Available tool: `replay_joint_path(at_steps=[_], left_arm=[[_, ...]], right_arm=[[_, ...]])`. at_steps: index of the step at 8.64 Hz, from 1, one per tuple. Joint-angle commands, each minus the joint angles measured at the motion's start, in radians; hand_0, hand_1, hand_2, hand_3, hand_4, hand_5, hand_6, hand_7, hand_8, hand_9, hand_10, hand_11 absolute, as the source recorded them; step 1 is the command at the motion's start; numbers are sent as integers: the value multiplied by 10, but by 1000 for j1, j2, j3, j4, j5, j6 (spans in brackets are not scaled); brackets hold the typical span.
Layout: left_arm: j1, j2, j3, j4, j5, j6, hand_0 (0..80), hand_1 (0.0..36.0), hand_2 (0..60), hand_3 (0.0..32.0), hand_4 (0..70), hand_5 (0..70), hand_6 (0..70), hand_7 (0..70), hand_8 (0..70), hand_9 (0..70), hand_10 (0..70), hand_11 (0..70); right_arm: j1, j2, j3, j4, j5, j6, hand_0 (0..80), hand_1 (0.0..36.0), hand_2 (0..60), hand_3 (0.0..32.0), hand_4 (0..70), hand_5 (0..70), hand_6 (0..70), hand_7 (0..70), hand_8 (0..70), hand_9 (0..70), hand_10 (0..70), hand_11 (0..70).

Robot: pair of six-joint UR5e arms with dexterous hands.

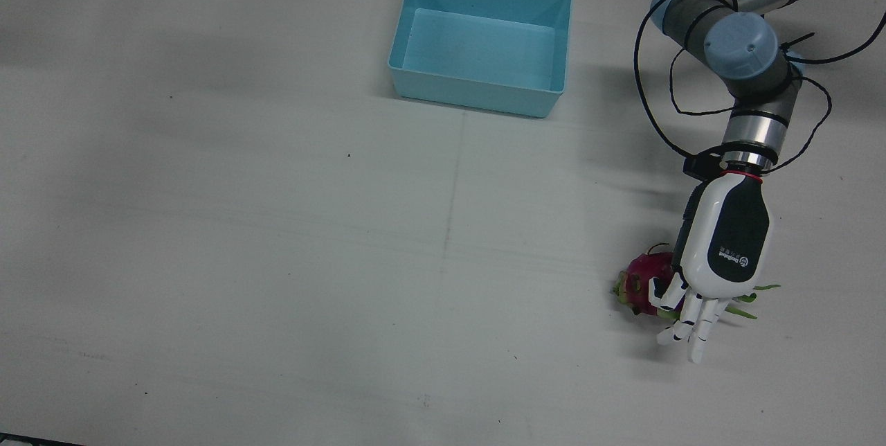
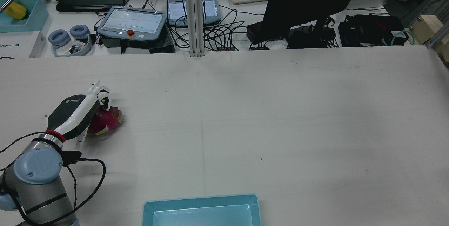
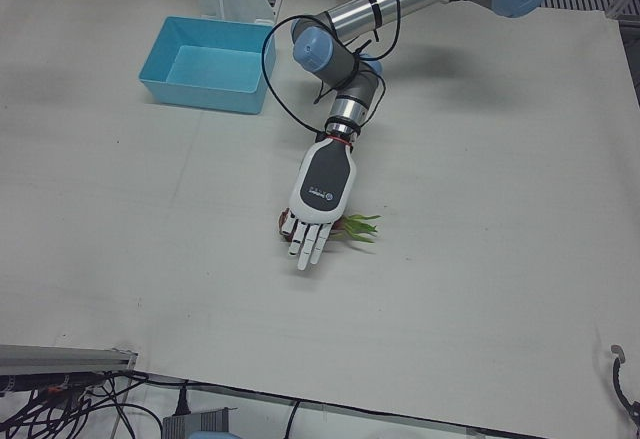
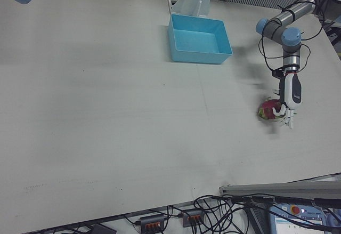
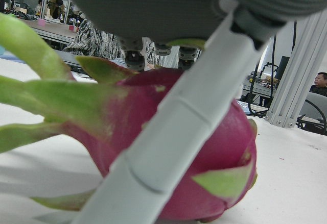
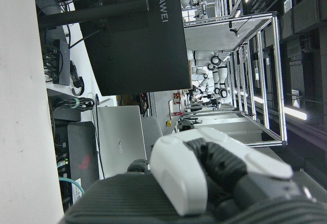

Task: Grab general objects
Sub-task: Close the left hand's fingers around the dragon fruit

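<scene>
Low at the right of the front view, the left hand (image 1: pixel 720 259) is beside a pink dragon fruit (image 1: pixel 642 282) lying on the white table (image 1: pixel 277 259). Its fingers (image 1: pixel 698 332) are spread and reach past the fruit, not clamped on it. From the left hand view, the dragon fruit fills the frame with one finger crossing in front of it. Near the top centre sits a light blue bin (image 1: pixel 480 43), well apart. On the right hand view, the right hand (image 6: pixel 204 183) shows at the bottom; I cannot tell whether it is closed.
</scene>
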Motion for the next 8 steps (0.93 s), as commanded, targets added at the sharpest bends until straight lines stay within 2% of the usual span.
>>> replay_joint_path(at_steps=[1, 2, 3, 4, 5, 6, 7, 8], left_arm=[[1, -9, 26, -9, 0, 1, 800, 360, 600, 0, 0, 700, 0, 372, 0, 60, 0, 0], [1, -9, 41, -18, -1, -1, 800, 360, 600, 0, 0, 700, 0, 422, 0, 70, 0, 0], [1, -9, 52, -25, -1, -1, 800, 360, 600, 0, 0, 700, 0, 514, 0, 88, 0, 0], [1, -8, 55, -28, -1, -1, 800, 360, 600, 0, 0, 700, 5, 667, 0, 119, 0, 4], [-1, -8, 58, -31, -1, -1, 800, 360, 600, 0, 0, 700, 68, 700, 4, 136, 43, 123], [-1, -8, 57, -29, -1, -3, 800, 360, 600, 0, 99, 700, 199, 700, 29, 178, 167, 299], [-1, -8, 57, -29, -3, -3, 800, 360, 600, 0, 240, 700, 425, 700, 75, 186, 297, 472], [-1, -8, 57, -29, -4, -3, 800, 360, 600, 0, 376, 700, 656, 700, 226, 284, 431, 645]], right_arm=[[0, 0, 0, 0, 0, 0, 0, 0, 0, 0, 0, 0, 0, 0, 0, 0, 0, 0], [0, 0, 0, 0, 0, 0, 0, 0, 0, 0, 0, 0, 0, 0, 0, 0, 0, 0], [0, 0, 0, 0, 0, 0, 0, 0, 0, 0, 0, 0, 0, 0, 0, 0, 0, 0], [0, 0, 0, 0, 0, 0, 0, 0, 0, 0, 0, 0, 0, 0, 0, 0, 0, 0], [0, 0, 0, 0, 0, 0, 0, 0, 0, 0, 0, 0, 0, 0, 0, 0, 0, 0], [0, 0, 0, -2, 0, 0, 0, 0, 0, 0, 0, 0, 0, 0, 0, 0, 0, 0], [0, 0, 2, 0, 0, -2, 0, 0, 0, 0, 0, 0, 0, 0, 0, 0, 0, 0], [1, 0, 2, 0, 0, -2, 0, 0, 0, 0, 0, 0, 0, 0, 0, 0, 0, 0]])
